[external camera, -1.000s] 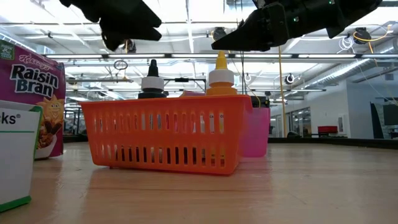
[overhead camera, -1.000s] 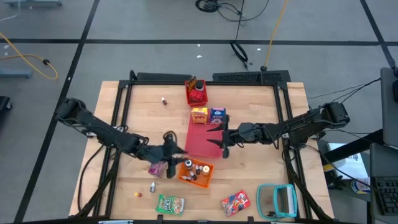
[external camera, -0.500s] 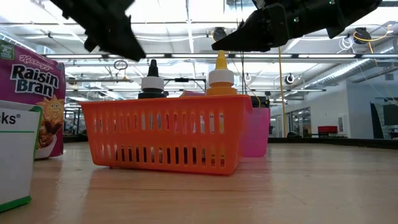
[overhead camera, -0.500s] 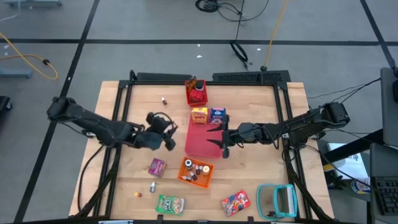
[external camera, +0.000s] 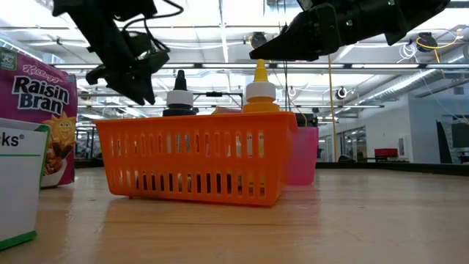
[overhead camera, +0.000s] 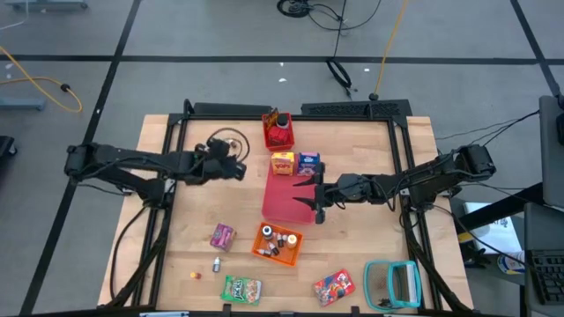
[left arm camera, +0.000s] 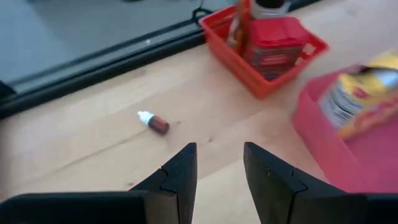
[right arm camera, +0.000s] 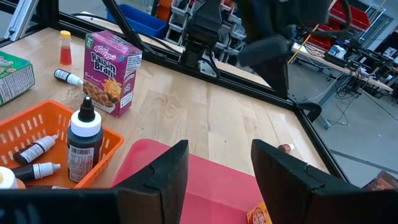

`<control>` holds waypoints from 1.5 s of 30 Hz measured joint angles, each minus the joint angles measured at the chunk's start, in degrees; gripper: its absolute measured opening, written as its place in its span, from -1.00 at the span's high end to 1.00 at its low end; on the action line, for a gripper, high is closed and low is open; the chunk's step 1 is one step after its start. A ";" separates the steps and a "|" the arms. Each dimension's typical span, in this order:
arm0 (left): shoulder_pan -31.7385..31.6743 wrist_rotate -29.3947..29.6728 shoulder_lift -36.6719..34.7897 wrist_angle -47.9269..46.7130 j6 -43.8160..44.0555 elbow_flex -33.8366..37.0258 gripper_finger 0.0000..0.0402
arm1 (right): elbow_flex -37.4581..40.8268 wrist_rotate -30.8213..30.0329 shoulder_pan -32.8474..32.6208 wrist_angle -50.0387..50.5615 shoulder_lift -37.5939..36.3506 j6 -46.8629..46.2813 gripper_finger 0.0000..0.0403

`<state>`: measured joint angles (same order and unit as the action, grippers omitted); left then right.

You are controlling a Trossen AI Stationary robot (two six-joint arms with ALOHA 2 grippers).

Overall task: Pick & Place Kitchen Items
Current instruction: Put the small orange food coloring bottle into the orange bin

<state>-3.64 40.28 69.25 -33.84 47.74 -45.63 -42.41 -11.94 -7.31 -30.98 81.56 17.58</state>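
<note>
Slatted orange plastic basket [external camera: 196, 155] holds capped bottles [external camera: 178, 95].

- the left arm reaches in from the table's left edge, stretched nearly level across the boards, its wrist pointing toward the table's middle and far side.
- the left gripper [overhead camera: 236, 170] sits at the end of that reach, raised off the wood; its two dark fingers [left arm camera: 180, 171] stand parted with a clear gap and nothing between them.
- the right arm comes in from the right edge, elbow bent near the frame, forearm running toward the centre.
- the right gripper [overhead camera: 314, 197] hangs above the surface, fingers [right arm camera: 166, 171] spread apart and empty.
</note>
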 joint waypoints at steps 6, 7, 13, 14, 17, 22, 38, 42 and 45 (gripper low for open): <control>-9.51 -8.27 0.00 0.44 0.54 0.00 0.33 | 0.00 0.00 0.00 0.00 0.00 0.00 0.16; -10.93 -9.22 0.00 0.61 0.56 0.00 0.33 | 0.00 0.00 0.00 0.00 0.00 -0.04 0.16; -18.94 -15.65 0.02 2.91 -1.20 0.00 0.33 | 0.00 0.00 0.00 -0.04 0.00 -0.42 0.16; -20.19 -16.74 0.04 3.40 -1.65 0.00 0.33 | 0.00 0.00 0.00 -0.04 0.00 -0.42 0.16; -23.37 -19.82 1.08 6.73 -2.41 0.02 0.33 | 0.00 0.00 -0.01 -0.04 0.00 -0.42 0.16; -27.51 -24.05 5.59 9.96 -3.01 0.02 0.33 | 0.00 0.00 -0.02 -0.04 0.00 -0.42 0.16; -34.51 -28.82 18.38 12.23 -3.93 0.04 0.33 | 0.00 0.00 -0.02 0.14 0.00 -0.42 0.16; -35.35 -30.70 20.56 15.19 -3.94 0.04 0.32 | 0.00 0.01 -0.02 0.16 0.00 -0.44 0.16; -35.67 -31.79 21.43 17.59 -3.54 0.04 0.27 | 0.00 0.00 -0.02 0.74 0.00 -0.42 0.16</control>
<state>-39.31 8.49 90.68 -16.25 44.20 -45.58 -42.41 -11.94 -7.33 -30.24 81.56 17.17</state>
